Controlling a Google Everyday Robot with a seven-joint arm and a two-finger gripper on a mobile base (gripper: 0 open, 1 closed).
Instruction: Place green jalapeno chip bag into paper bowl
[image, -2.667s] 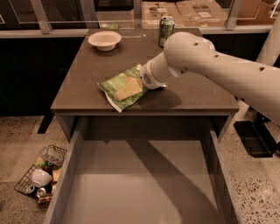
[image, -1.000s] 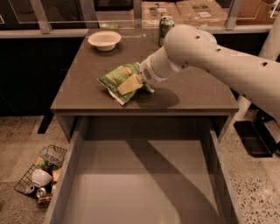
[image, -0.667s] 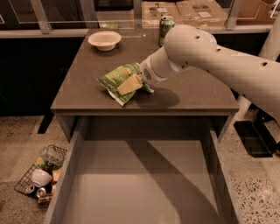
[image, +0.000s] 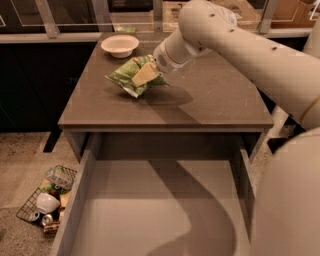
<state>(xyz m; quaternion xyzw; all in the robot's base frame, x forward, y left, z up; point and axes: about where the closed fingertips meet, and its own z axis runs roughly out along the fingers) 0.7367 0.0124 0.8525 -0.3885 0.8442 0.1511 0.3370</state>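
Observation:
The green jalapeno chip bag (image: 126, 75) is held off the brown counter, a little above its middle-left part. My gripper (image: 145, 74) is shut on the bag, with one cream finger (image: 144, 75) lying across its front. The white arm reaches in from the right. The paper bowl (image: 120, 45) is off-white and empty at the counter's back left, up and left of the bag and apart from it.
The brown counter (image: 210, 100) has a wide open drawer (image: 155, 210) below its front edge. A wire basket (image: 47, 200) with a white cup and cans lies on the floor at lower left. A railing and boxes run behind the counter.
The gripper has lifted the chip bag off the counter and carried it up and back toward the bowl. The arm now covers the drink can at the back.

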